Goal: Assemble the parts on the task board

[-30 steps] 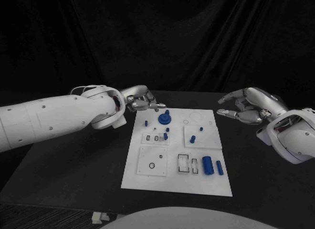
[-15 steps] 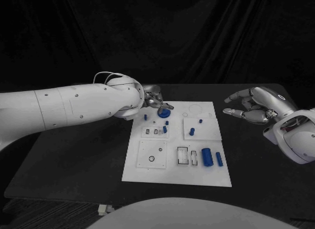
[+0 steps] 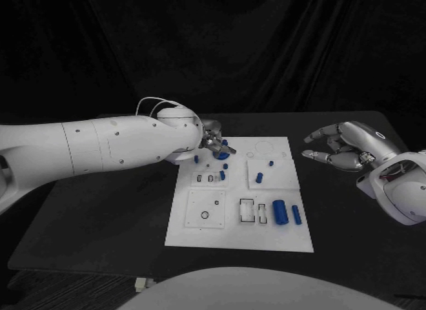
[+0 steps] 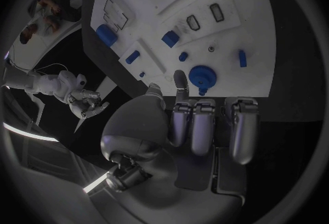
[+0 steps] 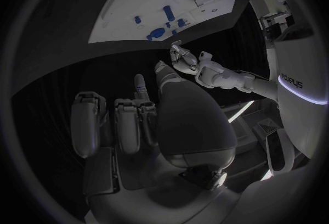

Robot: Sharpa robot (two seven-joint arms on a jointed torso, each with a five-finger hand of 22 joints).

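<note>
— At the far left corner of the task board (image 3: pixel 239 240), what is the left hand (image 4: pixel 195 125) doing?

— It hovers right at the round blue part (image 4: pixel 202 76), a knob-like disc with a short stem. The fingers (image 4: pixel 180 84) are loosely curled and look empty; they reach toward the disc without clasping it.

— And the right hand (image 3: pixel 348 147)?

— Well off the board's right edge, above the black worktop (image 3: pixel 92 219), fingers apart, holding nothing.

— How should the grasp go?

— I'd judge: close on the disc's rim from opposite sides and lift straight, so the small blue pegs (image 3: pixel 259 178) nearby aren't knocked.

— Materials?

— The board is a smooth white plate with rectangular and round recesses; the parts look like hard matte plastic, and a fat blue cylinder (image 3: pixel 280 212) lies near the right edge.
</note>
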